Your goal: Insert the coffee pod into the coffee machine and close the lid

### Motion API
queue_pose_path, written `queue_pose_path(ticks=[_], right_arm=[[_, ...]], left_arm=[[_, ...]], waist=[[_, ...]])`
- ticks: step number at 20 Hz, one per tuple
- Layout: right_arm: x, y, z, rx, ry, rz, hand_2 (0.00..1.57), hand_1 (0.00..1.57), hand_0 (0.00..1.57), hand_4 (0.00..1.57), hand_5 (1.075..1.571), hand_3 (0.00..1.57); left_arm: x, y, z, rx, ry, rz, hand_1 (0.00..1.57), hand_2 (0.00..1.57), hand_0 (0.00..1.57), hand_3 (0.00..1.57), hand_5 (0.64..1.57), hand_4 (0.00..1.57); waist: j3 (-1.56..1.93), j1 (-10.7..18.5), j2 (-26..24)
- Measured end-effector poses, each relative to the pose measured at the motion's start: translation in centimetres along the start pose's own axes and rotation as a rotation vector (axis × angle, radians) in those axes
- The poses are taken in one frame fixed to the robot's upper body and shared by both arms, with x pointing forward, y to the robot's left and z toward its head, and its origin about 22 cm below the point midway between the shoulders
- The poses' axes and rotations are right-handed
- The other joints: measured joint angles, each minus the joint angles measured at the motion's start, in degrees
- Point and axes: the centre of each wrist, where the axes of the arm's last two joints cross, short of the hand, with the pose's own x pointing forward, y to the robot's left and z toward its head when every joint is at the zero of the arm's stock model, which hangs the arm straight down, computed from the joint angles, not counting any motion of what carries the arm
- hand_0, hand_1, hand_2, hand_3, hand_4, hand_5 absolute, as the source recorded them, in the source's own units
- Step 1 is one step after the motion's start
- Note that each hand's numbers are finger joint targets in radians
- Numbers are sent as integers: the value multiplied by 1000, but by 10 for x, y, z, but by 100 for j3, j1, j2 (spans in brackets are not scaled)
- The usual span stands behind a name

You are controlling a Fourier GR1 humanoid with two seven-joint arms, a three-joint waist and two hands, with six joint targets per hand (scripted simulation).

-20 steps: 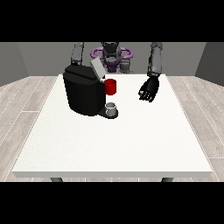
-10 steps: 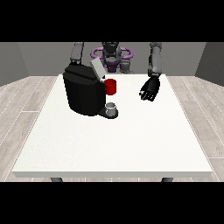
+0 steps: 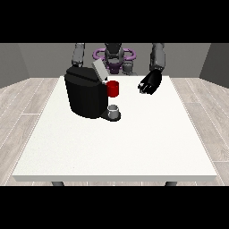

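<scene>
1. The hand at the view's right (image 3: 150,83) hangs above the far part of the white desk (image 3: 134,143), with its fingers curled inward. Whether it holds anything inside that curl cannot be told; no pod shows in it.
2. The other hand, at the view's left, does not show: its arm goes down behind the coffee machine (image 3: 86,93), and the machine hides it.
3. The coffee machine stands well off to the side of the visible hand, toward the view's left and a little nearer the camera. Its lid (image 3: 99,70) is tilted up, so the machine is open.
4. A red thing at the machine (image 3: 113,88) sits between the machine body and the hand. Below it, on the machine's base, stands a small grey thing (image 3: 114,110); I cannot tell whether it is the coffee pod.
5. Judging by the open lid, the insertion step seems to be in hand or just done, and closing the lid remains.
6. The next move likely calls for a hand to reach the raised lid and press it down flat.
</scene>
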Motion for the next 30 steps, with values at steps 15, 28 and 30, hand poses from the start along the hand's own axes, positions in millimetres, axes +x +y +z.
queue_pose_path(ticks=[15,28,30], right_arm=[[-20,-1,3,36,48,26,0,0,0,0,1571,0],[33,8,-13,69,-97,-10,0,0,0,0,1571,0],[41,6,-15,70,-135,-5,0,0,0,0,1571,0]], left_arm=[[62,44,-26,-64,-71,16,1380,1397,1380,1375,1571,522],[91,136,-26,64,-51,78,1225,1279,1225,1251,1571,482],[92,155,-21,100,-43,73,1222,1288,1222,1238,1571,475]], waist=[[1,-167,-577],[0,-811,-216],[-1,-924,-17]])
